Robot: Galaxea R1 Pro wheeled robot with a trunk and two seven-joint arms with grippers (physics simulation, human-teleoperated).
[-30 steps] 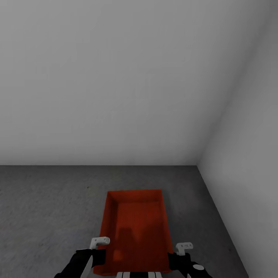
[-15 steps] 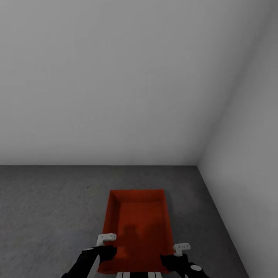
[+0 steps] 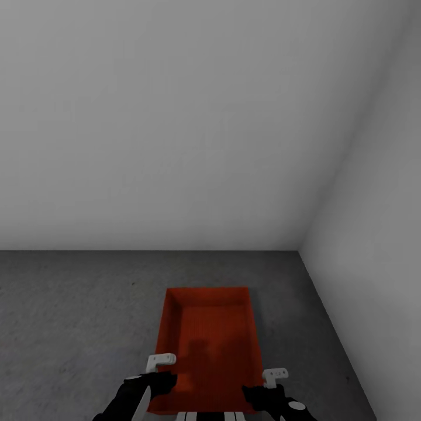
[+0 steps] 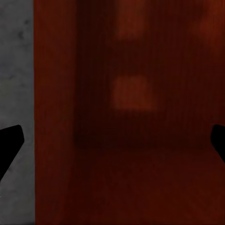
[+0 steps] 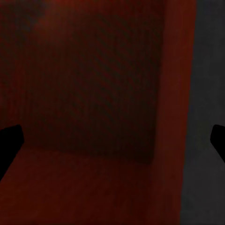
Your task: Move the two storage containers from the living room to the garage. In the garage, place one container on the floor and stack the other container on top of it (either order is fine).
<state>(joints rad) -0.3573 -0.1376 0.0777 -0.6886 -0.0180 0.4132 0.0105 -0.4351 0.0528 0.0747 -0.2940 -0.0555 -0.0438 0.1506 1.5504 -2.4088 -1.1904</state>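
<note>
One rust-red storage container (image 3: 210, 345) lies open side up on the dark grey concrete floor (image 3: 76, 316) of the garage, close to the corner of two white-grey walls. My left gripper (image 3: 159, 374) hangs over the near end of its left wall. In the left wrist view that gripper (image 4: 112, 145) is open, its black fingertips (image 4: 10, 143) far apart on either side of the wall. My right gripper (image 3: 266, 386) is over the near right wall and is open too (image 5: 112, 143), straddling the container (image 5: 93, 93). The second container is out of view.
A white-grey back wall (image 3: 175, 128) and a right side wall (image 3: 380, 234) meet just beyond the container. Bare concrete stretches away to the left of the container, and a narrower strip (image 3: 310, 339) runs between it and the right wall.
The left gripper has moved right and slightly forward, and the right gripper a little inward. The container has shifted slightly right. Nothing has moved in the last half second.
</note>
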